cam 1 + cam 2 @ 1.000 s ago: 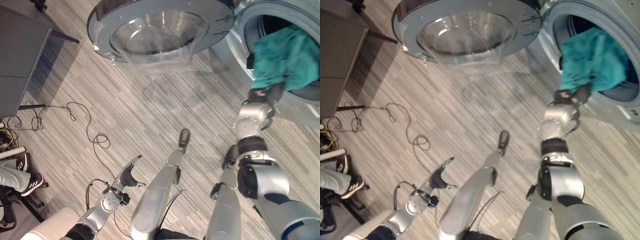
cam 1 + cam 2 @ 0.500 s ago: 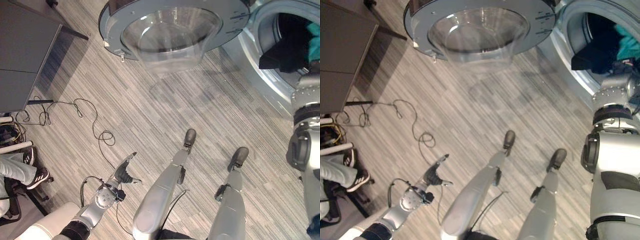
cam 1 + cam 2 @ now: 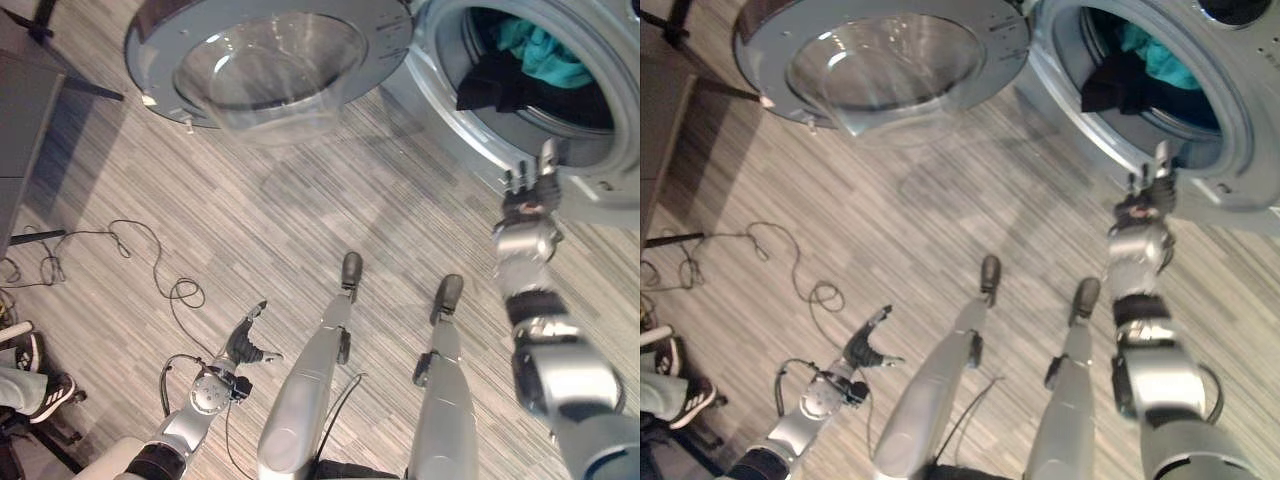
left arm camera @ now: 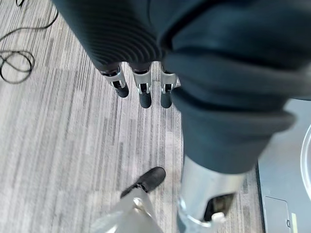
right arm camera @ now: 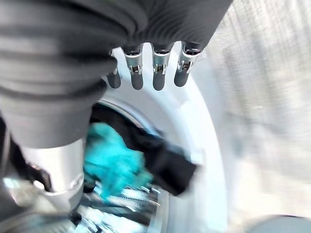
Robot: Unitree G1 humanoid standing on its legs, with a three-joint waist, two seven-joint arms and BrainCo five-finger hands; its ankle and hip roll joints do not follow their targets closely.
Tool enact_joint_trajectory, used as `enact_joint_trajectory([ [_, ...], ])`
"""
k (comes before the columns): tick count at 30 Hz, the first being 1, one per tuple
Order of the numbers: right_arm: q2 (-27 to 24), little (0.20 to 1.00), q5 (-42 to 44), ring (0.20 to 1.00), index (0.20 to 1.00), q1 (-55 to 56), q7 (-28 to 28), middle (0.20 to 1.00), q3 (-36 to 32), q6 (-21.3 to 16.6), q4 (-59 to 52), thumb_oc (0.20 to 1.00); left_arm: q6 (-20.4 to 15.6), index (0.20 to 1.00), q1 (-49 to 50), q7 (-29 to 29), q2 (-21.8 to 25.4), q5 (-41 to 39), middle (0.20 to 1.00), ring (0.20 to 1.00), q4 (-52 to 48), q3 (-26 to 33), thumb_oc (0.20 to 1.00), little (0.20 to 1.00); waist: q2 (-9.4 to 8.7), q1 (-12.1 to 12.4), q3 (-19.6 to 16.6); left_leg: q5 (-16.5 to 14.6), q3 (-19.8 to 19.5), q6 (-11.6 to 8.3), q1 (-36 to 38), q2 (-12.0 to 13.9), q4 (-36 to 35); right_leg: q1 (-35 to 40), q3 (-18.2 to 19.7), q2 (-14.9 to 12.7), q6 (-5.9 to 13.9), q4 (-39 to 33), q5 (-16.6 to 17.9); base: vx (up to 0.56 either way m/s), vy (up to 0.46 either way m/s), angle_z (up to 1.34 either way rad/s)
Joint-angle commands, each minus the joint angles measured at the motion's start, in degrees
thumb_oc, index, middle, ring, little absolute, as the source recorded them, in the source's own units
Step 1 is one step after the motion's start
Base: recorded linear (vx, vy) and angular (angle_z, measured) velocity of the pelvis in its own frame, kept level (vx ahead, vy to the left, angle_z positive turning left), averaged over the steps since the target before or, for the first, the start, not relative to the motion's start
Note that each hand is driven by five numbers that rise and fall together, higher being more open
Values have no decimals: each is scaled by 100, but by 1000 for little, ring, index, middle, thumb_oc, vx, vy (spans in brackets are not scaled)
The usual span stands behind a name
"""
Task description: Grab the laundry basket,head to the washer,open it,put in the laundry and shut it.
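Now that the right hand (image 3: 527, 190) has come back out of the drum, it's hovering just in front of the washer (image 3: 590, 150) opening's lower rim, fingers (image 5: 158, 80) pretty much straight and holding nothing. A second ago that same hand was up at the opening with the teal laundry (image 3: 540, 55) bunched against it, and half a second ago the arm was reaching deep inside; the teal piece now sits inside the drum, toward the back, with a dark garment (image 3: 500, 85) draped just in front of it, nearer the opening. So the loading step looks done, at least for these pieces, though the dark garment hangs over the opening's inner rim, and the lower part of the drum is hard to read. The washer door (image 3: 265, 55) is swung wide open, off to the left of the opening. The left hand (image 3: 245, 345) hangs low over the floor, well away from the washer, fingers loosely relaxed and empty. Best guess is that all that's left is shutting the door, which means getting a hand across to its far edge.
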Motion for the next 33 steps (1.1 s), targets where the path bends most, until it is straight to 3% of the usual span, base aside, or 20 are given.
enact_joint_trajectory([
  [1,-79,1000,-798,1000,1000,671,367,1000,215,-7,-29,1000,80,1000,210,142,-95,165,1000,1000,487,14,1000,1000,-151,-55,-113,-822,187,-350,494,355,390,-226,198,-124,-23,653,-508,0,0,0],
  [5,124,1000,-2231,1000,1000,2084,581,1000,930,611,48,1000,248,1000,118,188,-260,339,1000,1000,1378,283,1000,1000,-590,-286,-343,-887,200,-352,847,400,422,306,127,-140,-14,427,-396,11,-16,-6],
  [6,125,1000,-2232,1000,1000,2084,580,1000,931,611,47,1000,245,1000,118,189,-261,339,1000,1000,1380,283,1000,1000,-590,-289,-339,-887,198,-352,852,400,421,314,125,-140,-14,423,-396,35,-32,-11],
  [8,149,1000,-3198,1000,1000,2542,650,1000,1347,938,386,1000,305,1000,-60,306,-277,370,1000,1000,1843,474,1000,1000,-763,-357,-554,-901,141,-366,1155,420,359,693,76,-141,-14,332,-413,93,-63,-12],
  [12,108,1000,-3869,1000,1000,2942,760,1000,1626,1138,372,1000,310,1000,-124,379,-171,425,1000,1000,1995,539,1000,1000,-872,-399,-765,-896,102,-377,1520,483,279,998,74,-99,-54,427,-565,107,-80,7],
  [15,29,1000,-4705,1000,1000,3359,763,1000,1850,1275,336,1000,341,1000,-74,406,-142,414,1000,1000,2161,627,1000,1000,-1023,-451,-1001,-994,43,-439,2181,747,222,1436,126,133,-174,826,-1026,170,-144,6],
  [17,56,1000,-4875,1000,1000,3436,754,1000,1873,1289,408,1000,356,1000,-34,435,-167,380,1000,1000,2222,697,1000,1000,-1057,-487,-1092,-1004,18,-456,2334,806,203,1543,141,208,-195,868,-1099,130,-139,10],
  [20,199,1000,-5182,1000,1000,3534,674,1000,1911,1378,665,1000,412,1000,21,478,-256,230,1000,1000,2282,827,1000,1000,-1195,-496,-1291,-1148,-15,-528,2649,987,569,1989,208,465,-338,900,-1325,167,-216,2],
  [21,230,1000,-5276,1000,1000,3589,606,1000,1957,1406,631,1000,435,1000,71,487,-300,126,1000,1000,2207,884,1000,1000,-1299,-429,-1316,-990,-176,-484,2572,1040,1366,2272,348,658,-512,927,-1436,166,-288,-5],
  [23,294,1000,-5157,1000,1000,3606,602,1000,1969,1397,643,1000,443,1000,49,512,-372,54,1000,1000,2250,899,1000,1000,-1391,-428,-1420,-775,-346,-438,2471,1051,1756,2466,395,746,-596,883,-1499,120,-166,-8],
  [25,349,1000,-5062,1000,1000,3626,605,1000,1953,1400,702,1000,463,1000,37,511,-415,26,1000,1000,2277,893,1000,1000,-1398,-429,-1492,-705,-407,-421,2456,1093,1686,2548,409,760,-603,862,-1552,102,3,-12],
  [27,369,1000,-5051,1000,1000,3642,587,1000,1902,1428,769,1000,518,1000,52,510,-490,43,1000,1000,2235,864,1000,1000,-1388,-385,-1727,-758,-583,-392,2358,1096,893,2739,445,756,-561,783,-1698,265,167,4],
  [31,384,1000,-5093,1000,1000,3561,467,1000,1840,1446,851,1000,531,1000,-130,691,-415,-108,1000,1000,1970,967,1000,1000,-1267,-284,-1742,-421,-851,-527,2132,1025,412,2811,607,780,-511,872,-1814,145,177,1],
  [33,428,1000,-5265,1000,1000,3682,568,1000,1781,1524,870,1000,567,1000,-65,832,-298,-57,1000,1000,1646,1262,1000,1000,-1194,-347,-1895,-599,-850,-552,2379,1038,250,2886,780,674,-377,854,-1773,224,286,-37],
])
